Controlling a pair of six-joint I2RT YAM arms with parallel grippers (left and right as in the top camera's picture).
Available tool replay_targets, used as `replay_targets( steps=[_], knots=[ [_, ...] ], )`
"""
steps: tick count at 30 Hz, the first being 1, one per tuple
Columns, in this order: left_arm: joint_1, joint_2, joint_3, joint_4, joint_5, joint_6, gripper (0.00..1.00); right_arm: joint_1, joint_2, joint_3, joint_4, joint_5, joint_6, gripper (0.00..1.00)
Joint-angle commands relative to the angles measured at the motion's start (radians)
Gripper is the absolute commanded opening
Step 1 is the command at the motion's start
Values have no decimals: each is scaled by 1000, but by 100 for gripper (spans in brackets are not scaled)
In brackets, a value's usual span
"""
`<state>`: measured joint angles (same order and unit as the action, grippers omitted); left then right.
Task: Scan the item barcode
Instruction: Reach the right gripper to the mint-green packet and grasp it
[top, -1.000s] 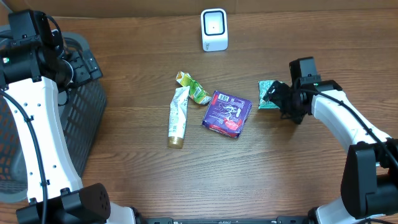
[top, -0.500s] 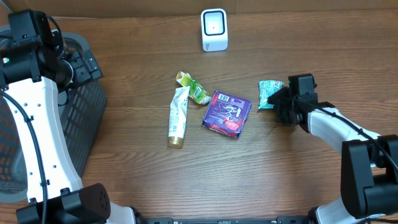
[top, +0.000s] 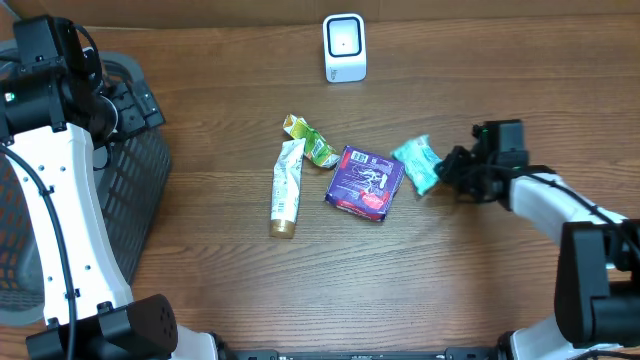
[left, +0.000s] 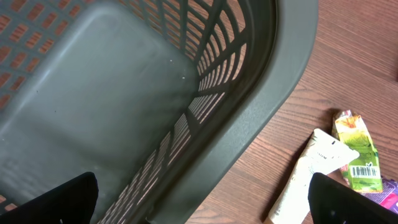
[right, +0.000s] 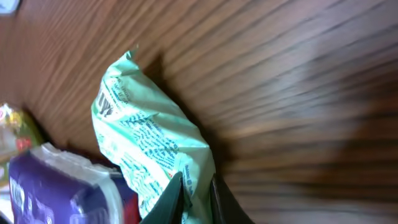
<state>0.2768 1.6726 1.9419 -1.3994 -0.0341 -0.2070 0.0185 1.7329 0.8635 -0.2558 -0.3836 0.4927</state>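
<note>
Your right gripper (top: 452, 172) is lying low over the table (top: 200, 290), right of centre. Its jaws are drawn narrow and are pinching the green packet (top: 416, 164) by its right edge. In the right wrist view the two dark fingers (right: 171, 198) are just starting to open at the packet's crinkled rim, with the rest of the packet angling up and away to the left. Whether the packet is touching the wood, you cannot tell.

The packet is sitting just right of the purple pack (top: 365, 181), close to its right edge. Left of the purple pack a white tube (top: 286, 187) is lying lengthwise, cap end near you, with a yellow-green sachet (top: 310, 141) at its far end. The scanner (top: 344, 47) is standing upright at the far side, well apart from the packet.

Your left gripper (left: 208, 205) is hanging over the dark basket (left: 267, 93) at the left, jaws spread wide, holding nothing.
</note>
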Motion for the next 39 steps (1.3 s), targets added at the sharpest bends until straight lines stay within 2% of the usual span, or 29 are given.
replay_targets(
  steps=[1,3,7,10,14,21,24,29,34,38,39],
  knots=[
    [4,5,8,1,5,-10,100,-138,-3,64,-16,-125,-216,10],
    [4,5,8,1,5,-10,100,-212,-3,66,12,-127,-151,51],
    [4,5,8,1,5,-10,100,-249,-3,66,-38,-127,-67,74],
    [4,5,8,1,5,-10,100,-233,-3,60,-90,-126,2,79],
    [4,5,8,1,5,-10,99,-183,-2,13,-55,-45,238,80],
    [4,5,8,0,5,-10,100,-110,-2,-36,118,72,248,81],
    [4,5,8,1,5,-10,100,-95,1,-39,129,164,232,79],
    [4,5,8,0,5,-10,100,-95,82,-39,205,136,183,70],
    [4,5,8,1,5,-10,100,-95,132,-39,221,38,153,43],
    [4,5,8,1,5,-10,99,-113,132,-38,212,-177,127,5],
    [4,5,8,1,5,-10,100,-126,132,-37,209,-238,127,4]
  ],
)
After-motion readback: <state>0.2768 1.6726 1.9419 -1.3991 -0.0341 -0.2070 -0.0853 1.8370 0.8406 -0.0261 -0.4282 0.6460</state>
